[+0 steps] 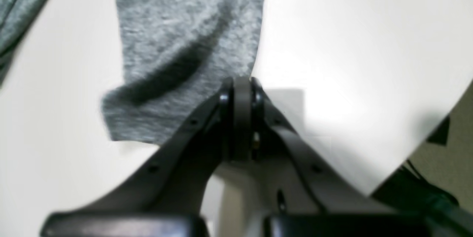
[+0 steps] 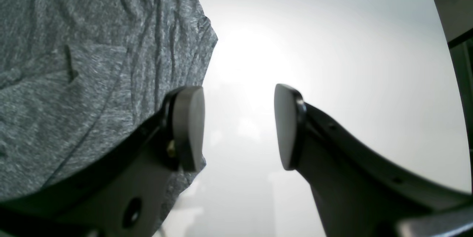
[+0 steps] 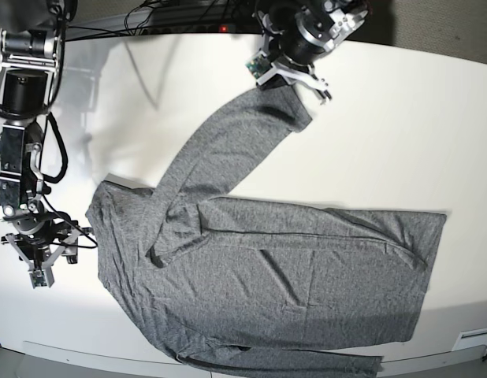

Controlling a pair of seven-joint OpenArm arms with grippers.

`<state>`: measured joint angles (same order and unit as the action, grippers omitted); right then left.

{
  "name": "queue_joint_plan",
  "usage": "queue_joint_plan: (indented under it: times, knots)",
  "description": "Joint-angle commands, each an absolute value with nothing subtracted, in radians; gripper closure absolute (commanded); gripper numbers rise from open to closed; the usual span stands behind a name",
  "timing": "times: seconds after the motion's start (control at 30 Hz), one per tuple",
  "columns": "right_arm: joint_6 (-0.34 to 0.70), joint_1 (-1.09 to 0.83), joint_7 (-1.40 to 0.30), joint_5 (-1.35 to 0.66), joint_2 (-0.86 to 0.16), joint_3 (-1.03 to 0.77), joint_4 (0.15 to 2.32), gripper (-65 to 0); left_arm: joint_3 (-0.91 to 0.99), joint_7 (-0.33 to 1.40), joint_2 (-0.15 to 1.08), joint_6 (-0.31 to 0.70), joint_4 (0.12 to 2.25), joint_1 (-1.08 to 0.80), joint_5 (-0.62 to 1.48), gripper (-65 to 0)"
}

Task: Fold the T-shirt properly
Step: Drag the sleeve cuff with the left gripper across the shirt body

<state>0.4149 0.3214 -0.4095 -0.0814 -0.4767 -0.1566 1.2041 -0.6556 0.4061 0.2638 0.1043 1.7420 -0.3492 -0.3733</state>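
Left wrist view: left gripper, jaws pressed together at the cuff edge of a grey sleeve; whether fabric is pinched between them cannot be told. The sleeve lies on the white table. Right wrist view: right gripper, jaws apart, nothing between them, over bare table just beside the edge of the T-shirt, wrinkled heather-grey knit. Base view: T-shirt spread flat across the table, one long sleeve stretched diagonally toward the far edge, its cuff at the left gripper; right gripper near the garment's left edge.
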Motion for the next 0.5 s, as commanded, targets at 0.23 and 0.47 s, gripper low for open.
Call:
queue_joint_plan:
  times: [0.23,0.47]
  knots:
    - [0.408,0.348,-0.387,-0.084,-0.496,-0.163,1.221,-30.4,-0.655,0.417,0.270,0.097,1.866,-0.316,-0.379,0.0]
    - [0.408,0.348,-0.386,-0.117,-0.495,-0.163,1.221,-30.4,-0.654,0.505,0.302,0.096,1.866,-0.185,-0.377,0.0]
